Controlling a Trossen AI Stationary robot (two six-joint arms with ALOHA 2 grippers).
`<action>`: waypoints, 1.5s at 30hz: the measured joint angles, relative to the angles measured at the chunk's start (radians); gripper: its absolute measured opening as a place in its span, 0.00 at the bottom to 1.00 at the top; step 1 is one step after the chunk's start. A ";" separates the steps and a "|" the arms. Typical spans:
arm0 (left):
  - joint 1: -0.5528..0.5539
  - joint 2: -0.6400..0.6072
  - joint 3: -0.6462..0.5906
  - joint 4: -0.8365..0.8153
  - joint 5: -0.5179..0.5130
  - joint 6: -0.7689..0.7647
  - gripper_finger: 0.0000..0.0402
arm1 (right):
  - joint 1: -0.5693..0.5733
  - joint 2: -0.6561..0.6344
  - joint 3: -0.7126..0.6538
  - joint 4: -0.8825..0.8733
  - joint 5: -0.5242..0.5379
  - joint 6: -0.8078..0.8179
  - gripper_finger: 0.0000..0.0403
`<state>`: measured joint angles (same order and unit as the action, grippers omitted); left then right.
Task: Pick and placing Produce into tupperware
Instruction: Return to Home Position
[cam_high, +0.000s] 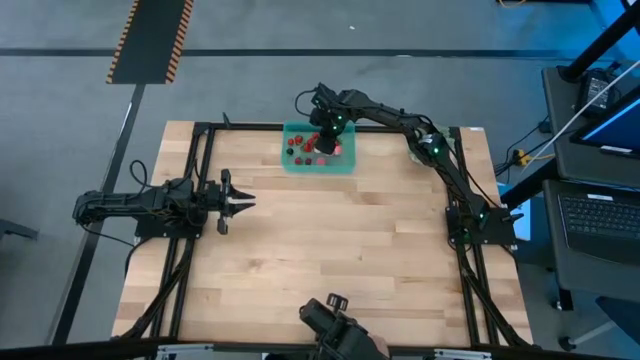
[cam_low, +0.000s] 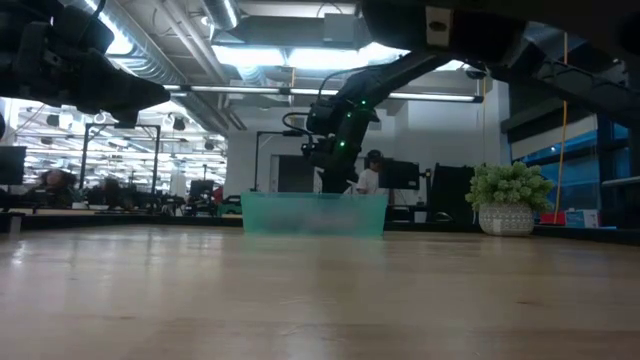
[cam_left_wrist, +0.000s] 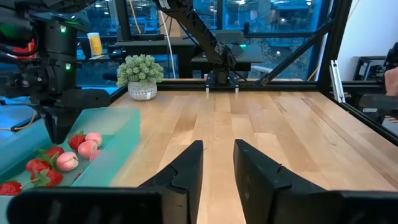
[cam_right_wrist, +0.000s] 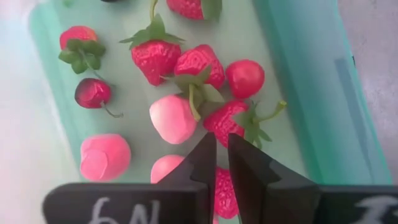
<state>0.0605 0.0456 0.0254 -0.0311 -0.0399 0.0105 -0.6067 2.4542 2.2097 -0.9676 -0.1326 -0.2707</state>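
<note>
The teal tupperware (cam_high: 342, 166) (cam_low: 314, 215) stands on the table near its far edge. Inside lies the produce (cam_right_wrist: 155, 53) (cam_left_wrist: 62, 158): several red strawberries, a few pale pink pieces (cam_right_wrist: 173, 118) and a dark cherry (cam_right_wrist: 92, 92). My right gripper (cam_right_wrist: 222, 149) (cam_high: 325, 145) points down into the tupperware, just above the berries. Its fingers stand a narrow gap apart, and a red strawberry (cam_right_wrist: 225, 190) shows through that gap. My left gripper (cam_high: 245, 201) (cam_left_wrist: 217, 155) waits open at the table's left side, level above the wood. My right gripper comes at the berries from above, slanting down. Whether its fingertips touch the red strawberry (cam_right_wrist: 225, 190) seen through their gap, I cannot tell. That strawberry lies on the tupperware's floor among the others.
A bushy green plant in a pale pot (cam_low: 508, 200) (cam_left_wrist: 142, 74) stands to the right of the tupperware at the table's edge. Black frame rails (cam_high: 195, 180) run along the left and right sides. Bare wood (cam_high: 340, 250) spreads across the middle and near part.
</note>
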 joint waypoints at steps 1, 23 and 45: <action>0.000 0.000 0.000 0.000 0.000 0.000 0.21 | 0.000 0.000 0.000 0.000 0.000 0.000 0.11; 0.000 0.000 0.000 0.000 0.000 0.000 0.14 | 0.046 -0.216 0.101 -0.166 0.008 0.055 0.28; 0.000 0.000 0.000 0.000 0.000 0.000 0.06 | 0.098 -1.196 -0.639 0.108 0.000 0.024 0.28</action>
<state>0.0601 0.0457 0.0254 -0.0311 -0.0397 0.0105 -0.5092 1.2584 1.5706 -0.8594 -0.1329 -0.2466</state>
